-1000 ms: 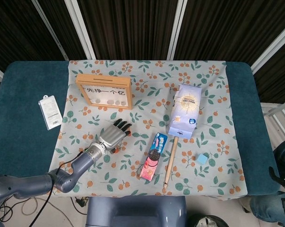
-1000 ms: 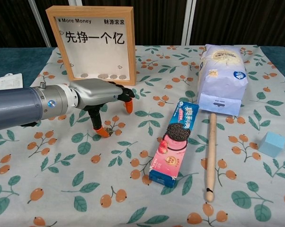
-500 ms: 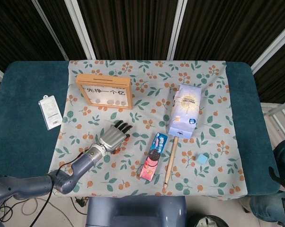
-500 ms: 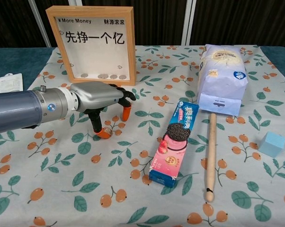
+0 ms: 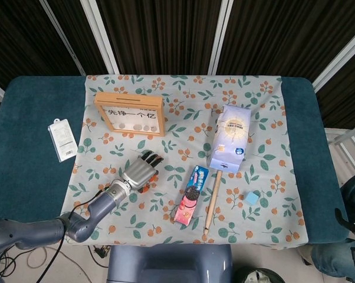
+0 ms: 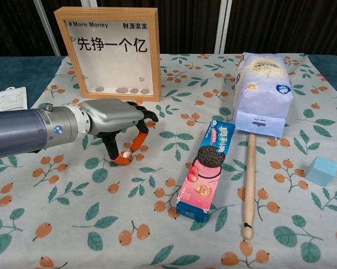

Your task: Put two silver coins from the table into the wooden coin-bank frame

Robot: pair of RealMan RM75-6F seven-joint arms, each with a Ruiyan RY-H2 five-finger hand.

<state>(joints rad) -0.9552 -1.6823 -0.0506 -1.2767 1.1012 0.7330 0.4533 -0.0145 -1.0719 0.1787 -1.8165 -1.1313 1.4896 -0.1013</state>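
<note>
Left hand (image 6: 115,120) pinches small round silver coin (image 6: 126,154) between orange fingertips (image 6: 121,160), low over tablecloth (image 6: 157,224)

Layout of the table. The coin (image 6: 125,154) lies on the tablecloth (image 6: 157,241), pinched between the fingertips (image 6: 120,159) of the left hand (image 6: 110,119). Behind the fingers stands the coin-bank frame (image 6: 108,50), with coins along its bottom inside. Right of the fingers lies the biscuit box (image 6: 207,168); further right, the stick (image 6: 249,185), with the bag (image 6: 261,89) behind it.
</note>
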